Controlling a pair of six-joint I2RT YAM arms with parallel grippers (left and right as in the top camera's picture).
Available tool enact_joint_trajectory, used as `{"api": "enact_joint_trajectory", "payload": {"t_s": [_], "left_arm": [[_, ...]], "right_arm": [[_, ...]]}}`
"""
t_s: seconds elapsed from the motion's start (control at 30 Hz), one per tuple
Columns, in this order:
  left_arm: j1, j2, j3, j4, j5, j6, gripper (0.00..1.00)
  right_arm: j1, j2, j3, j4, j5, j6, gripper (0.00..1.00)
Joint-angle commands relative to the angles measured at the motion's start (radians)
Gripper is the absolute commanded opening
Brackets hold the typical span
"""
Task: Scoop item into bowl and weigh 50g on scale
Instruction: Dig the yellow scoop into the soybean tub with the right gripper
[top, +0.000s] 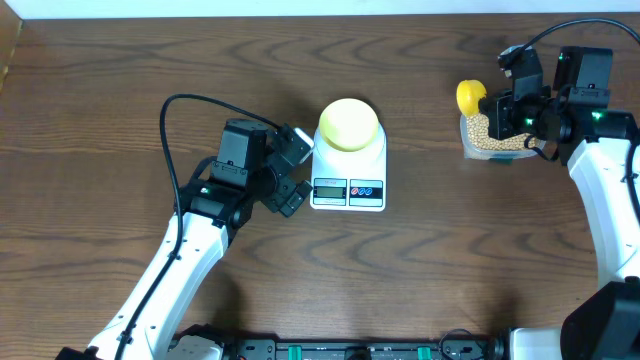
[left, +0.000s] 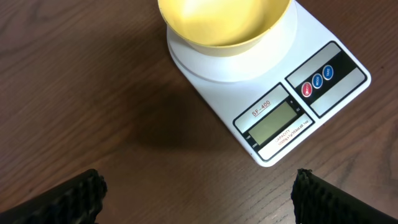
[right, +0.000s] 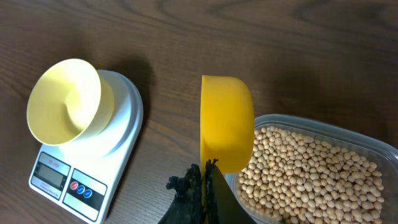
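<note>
The pale yellow bowl (top: 348, 125) stands empty on the white scale (top: 348, 190); the left wrist view shows the bowl (left: 224, 22) and the scale (left: 280, 118) from close by. My left gripper (top: 300, 172) is open just left of the scale, with bare table between its fingers (left: 74, 199). Tan beans (right: 311, 168) fill a clear container (top: 490, 145) at the far right. My right gripper (right: 205, 186) is shut on the handle of a yellow scoop (right: 227, 121). The scoop is tilted on its side at the container's left edge, over the beans.
The wooden table (top: 120, 80) runs wide to the left and front of the scale. A black cable (top: 170, 130) loops behind my left arm. The scale's display (left: 273, 123) and buttons (left: 317, 81) face the front.
</note>
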Motion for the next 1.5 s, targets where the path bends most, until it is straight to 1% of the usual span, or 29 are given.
{"api": "enact_joint_trajectory", "payload": {"t_s": [0.0, 0.1, 0.23, 0.27, 0.6, 0.77, 0.9, 1.27, 1.47], "left_arm": [[0.005, 0.0, -0.004, -0.003, -0.005, 0.008, 0.98], [0.005, 0.0, -0.004, -0.003, -0.005, 0.008, 0.98], [0.005, 0.0, -0.004, -0.003, -0.005, 0.008, 0.98], [0.005, 0.0, -0.004, -0.003, -0.005, 0.008, 0.97], [0.005, 0.0, -0.004, -0.003, -0.005, 0.008, 0.98], [0.005, 0.0, -0.004, -0.003, -0.005, 0.008, 0.98], [0.005, 0.0, -0.004, -0.003, -0.005, 0.008, 0.98], [0.005, 0.0, -0.004, -0.003, -0.005, 0.008, 0.98], [0.005, 0.0, -0.004, -0.003, -0.005, 0.008, 0.97]], "right_arm": [[0.003, -0.017, 0.019, 0.001, 0.002, -0.013, 0.01], [0.003, -0.017, 0.019, 0.022, 0.032, 0.006, 0.01], [0.003, -0.017, 0.02, 0.068, 0.113, 0.111, 0.01], [0.0, -0.017, 0.02, 0.091, 0.142, 0.171, 0.01], [-0.069, -0.017, 0.02, 0.22, 0.231, 0.521, 0.01], [-0.1, -0.017, 0.02, 0.218, 0.241, 0.623, 0.01], [-0.109, -0.017, 0.02, 0.216, 0.24, 0.662, 0.01], [-0.108, -0.017, 0.02, 0.139, 0.236, 0.672, 0.01], [-0.108, -0.017, 0.02, 0.071, 0.237, 0.731, 0.01]]}}
